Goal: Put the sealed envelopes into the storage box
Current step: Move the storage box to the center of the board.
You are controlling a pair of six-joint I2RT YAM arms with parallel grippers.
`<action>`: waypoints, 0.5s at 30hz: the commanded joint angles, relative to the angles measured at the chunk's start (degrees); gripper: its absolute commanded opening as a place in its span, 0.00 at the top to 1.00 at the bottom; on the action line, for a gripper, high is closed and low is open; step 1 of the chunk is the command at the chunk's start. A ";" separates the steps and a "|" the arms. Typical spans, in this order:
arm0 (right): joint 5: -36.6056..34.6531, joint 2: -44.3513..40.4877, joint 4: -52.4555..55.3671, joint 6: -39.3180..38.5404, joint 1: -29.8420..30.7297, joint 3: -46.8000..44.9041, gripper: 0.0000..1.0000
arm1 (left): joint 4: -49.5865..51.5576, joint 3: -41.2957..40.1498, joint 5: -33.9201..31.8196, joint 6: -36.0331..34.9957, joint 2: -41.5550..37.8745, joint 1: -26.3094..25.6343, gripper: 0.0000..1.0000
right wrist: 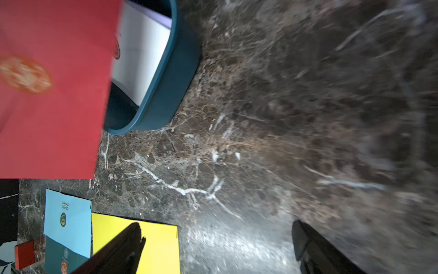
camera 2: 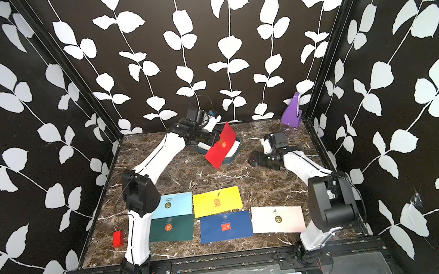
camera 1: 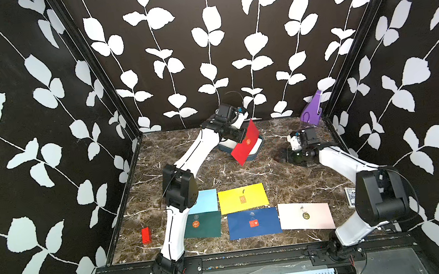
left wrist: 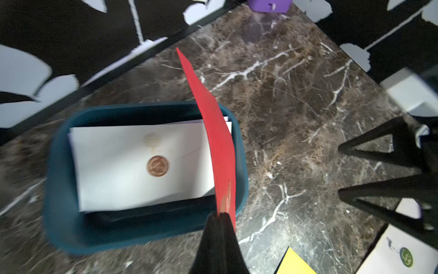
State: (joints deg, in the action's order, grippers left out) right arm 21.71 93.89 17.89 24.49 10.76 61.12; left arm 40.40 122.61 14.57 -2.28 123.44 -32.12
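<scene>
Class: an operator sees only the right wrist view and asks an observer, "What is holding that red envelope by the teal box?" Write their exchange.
Observer: The left gripper, shut on the red envelope, holds it tilted by the storage box.
Operator: Which envelopes lie on the table?
Observer: Five: light blue, yellow, dark green, plus the navy and pale pink ones you can't see.
Operator: Anything else back there?
Observer: A purple object stands in the far corner.
</scene>
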 commanded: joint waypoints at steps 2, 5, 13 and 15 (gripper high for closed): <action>-4.23 4.85 -14.16 13.29 4.80 1.26 0.01 | -0.52 -3.96 -6.53 0.74 -8.27 1.73 1.00; -6.98 9.37 -16.62 18.11 6.33 3.81 0.01 | -0.87 -7.25 -8.22 0.14 -10.69 2.40 1.00; -5.02 18.45 -25.12 29.34 8.41 9.81 0.23 | -1.73 -13.19 -8.84 -0.31 -14.04 2.54 1.00; -4.85 19.30 -24.71 29.32 9.07 11.73 0.26 | -1.65 -13.61 -9.11 -0.59 -14.40 2.50 1.00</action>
State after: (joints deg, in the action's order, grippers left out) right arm 16.88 112.81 -2.70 50.65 18.28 68.58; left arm 39.20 109.67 6.35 -2.15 112.14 -29.47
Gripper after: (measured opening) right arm 0.749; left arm 0.041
